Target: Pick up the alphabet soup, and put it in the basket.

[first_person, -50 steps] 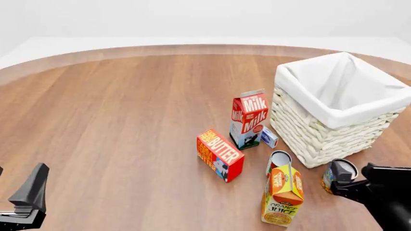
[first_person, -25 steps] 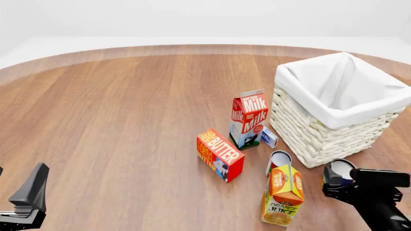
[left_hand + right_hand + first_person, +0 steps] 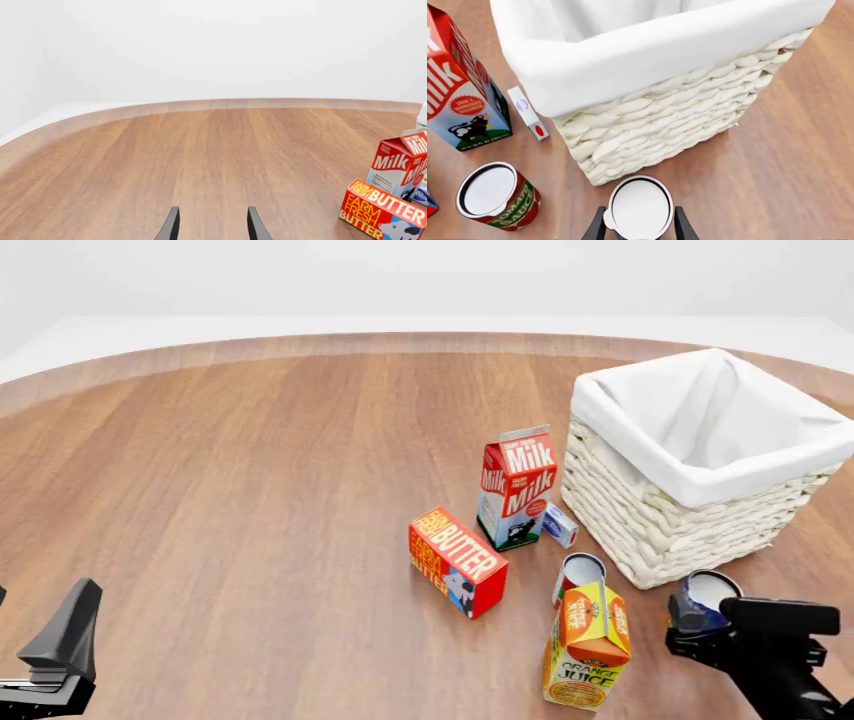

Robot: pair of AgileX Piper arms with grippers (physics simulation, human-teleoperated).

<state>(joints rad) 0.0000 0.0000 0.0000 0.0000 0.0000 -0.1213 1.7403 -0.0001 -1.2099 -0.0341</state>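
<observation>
R gripper (image 3: 639,231) clamped on alphabet soup can (image 3: 640,207), fingers (image 3: 597,226) flanking both sides of can, pale top facing cam. In front view, can (image 3: 699,598) w/ R gripper (image 3: 707,630) just beside near corner of wicker basket (image 3: 667,530), outside it; cannot tell if off table. Red-labelled can (image 3: 497,196) upright nearby, beside orange juice carton (image 3: 587,645). Milk carton (image 3: 517,487) upright close to basket wall, small white box (image 3: 559,525) between them. Butter box (image 3: 457,561) near milk. L gripper (image 3: 212,229) w/ fingers spread, nothing between, low over bare wood table (image 3: 200,150), well apart from the rest.
</observation>
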